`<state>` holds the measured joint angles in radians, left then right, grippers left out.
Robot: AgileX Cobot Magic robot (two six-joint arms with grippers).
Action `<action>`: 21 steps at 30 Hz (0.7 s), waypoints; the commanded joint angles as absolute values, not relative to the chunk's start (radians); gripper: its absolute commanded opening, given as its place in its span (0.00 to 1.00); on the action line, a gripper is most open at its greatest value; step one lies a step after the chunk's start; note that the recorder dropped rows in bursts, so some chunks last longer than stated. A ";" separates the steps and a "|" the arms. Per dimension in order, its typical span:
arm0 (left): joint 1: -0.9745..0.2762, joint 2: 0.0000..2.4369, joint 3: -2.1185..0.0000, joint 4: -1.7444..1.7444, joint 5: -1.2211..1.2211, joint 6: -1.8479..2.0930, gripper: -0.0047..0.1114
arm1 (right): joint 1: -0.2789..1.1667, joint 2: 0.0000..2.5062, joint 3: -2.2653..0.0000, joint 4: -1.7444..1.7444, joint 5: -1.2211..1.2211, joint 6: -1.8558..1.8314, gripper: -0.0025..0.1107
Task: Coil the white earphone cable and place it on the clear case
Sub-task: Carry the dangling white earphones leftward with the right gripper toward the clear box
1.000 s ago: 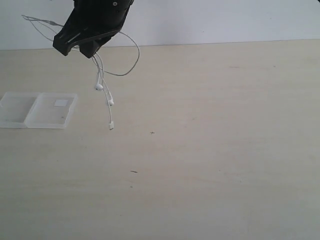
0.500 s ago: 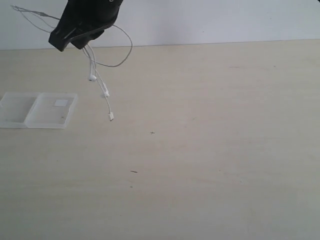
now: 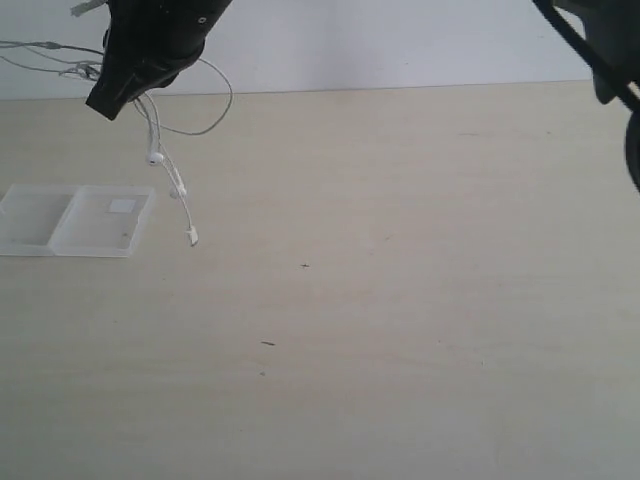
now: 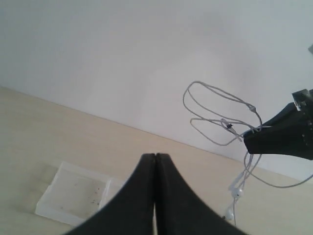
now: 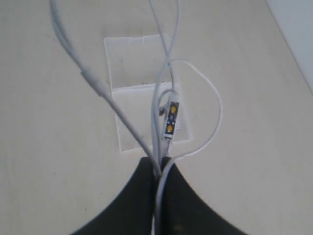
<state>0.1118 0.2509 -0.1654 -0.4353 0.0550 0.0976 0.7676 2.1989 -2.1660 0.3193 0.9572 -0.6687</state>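
R pincer (image 3: 106,100) clenched on white earphone cable (image 3: 155,157), loose strands dangling over surface (image 3: 400,300) near clear case (image 3: 60,225). L pincer (image 4: 155,157) clenched, empty. Risk: uncoiled loops could spill off case when lowered.

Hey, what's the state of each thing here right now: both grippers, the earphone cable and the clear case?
left gripper: shut, empty.
right gripper: shut on the white earphone cable.
white earphone cable: loosely looped, hanging in the air, earbuds dangling.
clear case: open, flat on the table, nothing on it.
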 commanded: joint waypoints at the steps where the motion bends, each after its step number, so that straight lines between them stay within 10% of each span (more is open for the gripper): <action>1: 0.179 0.173 -0.164 -0.390 0.058 0.097 0.04 | 0.768 2.265 -2.268 0.371 0.898 -0.650 0.02; 21: 0.181 0.090 -0.164 -0.370 0.058 0.097 0.04 | 0.768 2.368 -2.461 0.369 0.940 -0.540 0.02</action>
